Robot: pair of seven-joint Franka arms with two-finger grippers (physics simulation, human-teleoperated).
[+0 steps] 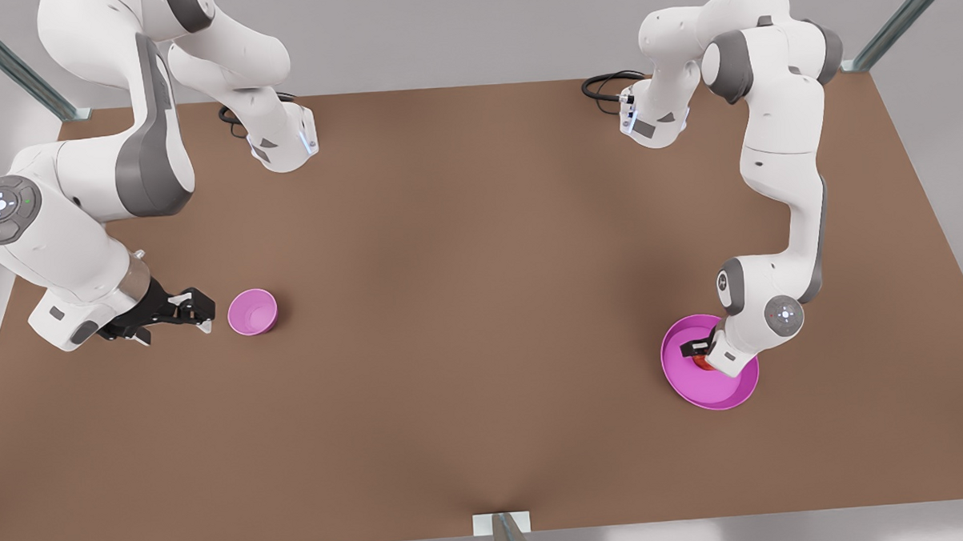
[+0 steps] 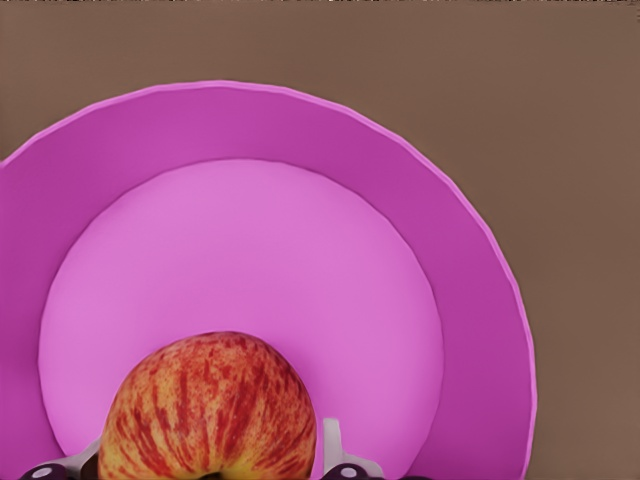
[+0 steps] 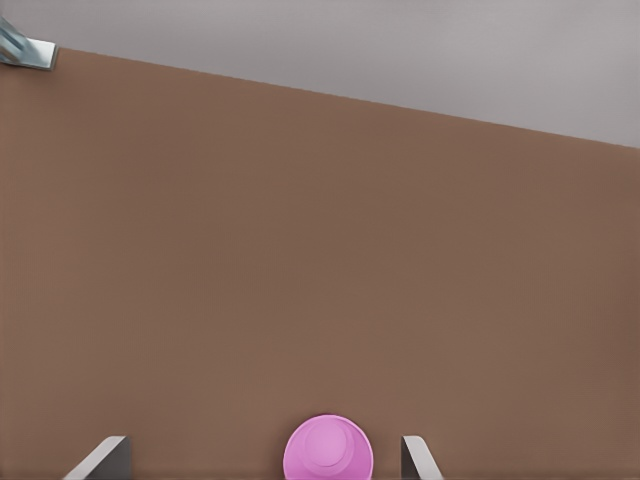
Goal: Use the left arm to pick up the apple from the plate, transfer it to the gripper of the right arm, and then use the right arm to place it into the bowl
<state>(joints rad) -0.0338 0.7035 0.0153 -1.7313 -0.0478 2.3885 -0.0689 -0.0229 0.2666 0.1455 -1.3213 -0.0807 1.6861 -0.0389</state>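
1. The desk [image 1: 483, 318] carries everything; the plate [image 1: 722, 390] lies near its front edge, toward the front view's right corner.
2. The left gripper [image 1: 702, 357] is down over the plate, its fingers [image 2: 331, 440] flanking the apple [image 2: 208, 408]; whether they already pinch it I cannot tell.
3. The right gripper [image 1: 198, 308] waits just beside the bowl [image 1: 252, 311], claw spread wide, near the opposite side edge.
4. The apple rests on the plate's floor, off-centre.
5. Risk, as I judge it: round fruit may squirt out if the fingers close off-centre, or the plate may drag along.
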